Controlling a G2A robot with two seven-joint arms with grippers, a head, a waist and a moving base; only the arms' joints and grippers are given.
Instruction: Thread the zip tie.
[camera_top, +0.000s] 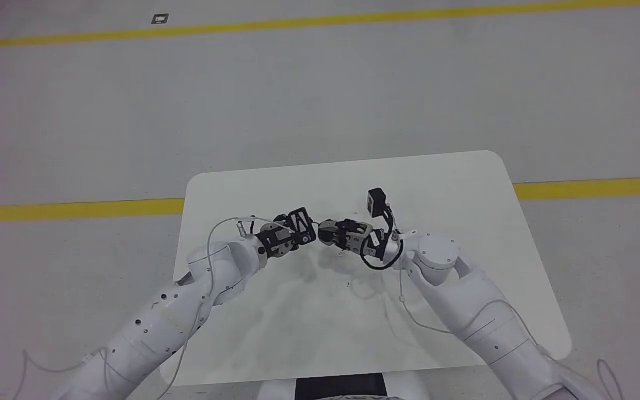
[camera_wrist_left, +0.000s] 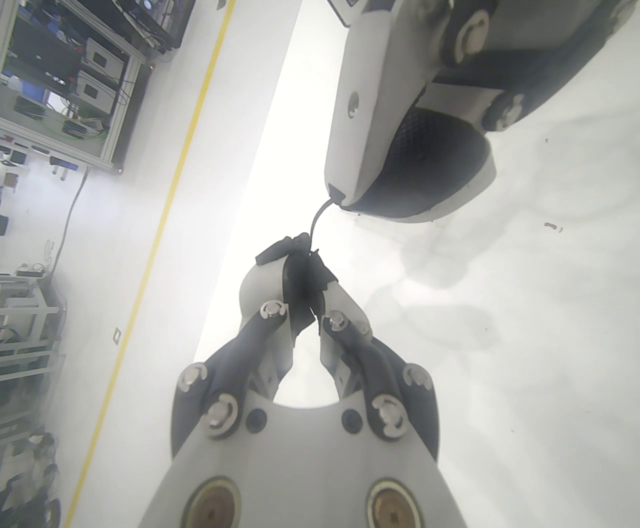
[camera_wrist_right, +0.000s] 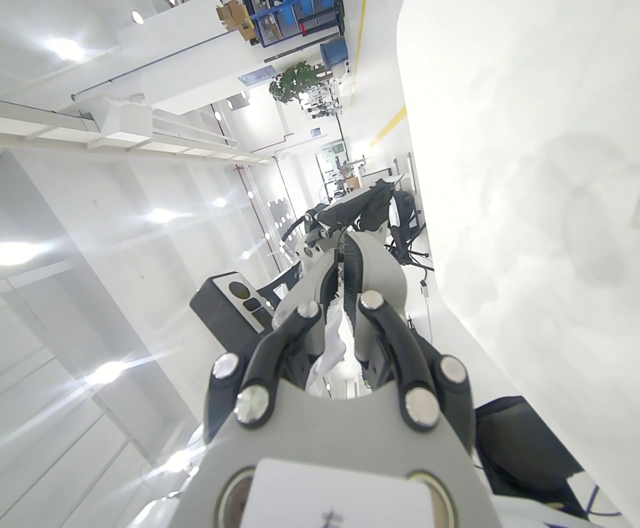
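The table (camera_top: 470, 190) under me was white and matte, with rounded corners, and it stood on a pale grey floor (camera_top: 300, 100) crossed by yellow lines (camera_top: 300, 22). Metal racks of equipment (camera_wrist_left: 65, 85) stood beyond one line.

My two grippers met tip to tip above the table, about midway between its near and far edges and a little toward its left edge. My left gripper (camera_wrist_left: 305, 250) was pinched tight on one end of the black zip tie (camera_wrist_left: 316, 217). The thin strap rose out of those fingers in a slight bow and ran into the tips of my right gripper (camera_wrist_right: 345, 240), which looked closed on it. Its long axis lay roughly along the table's far edge, clear of the surface.
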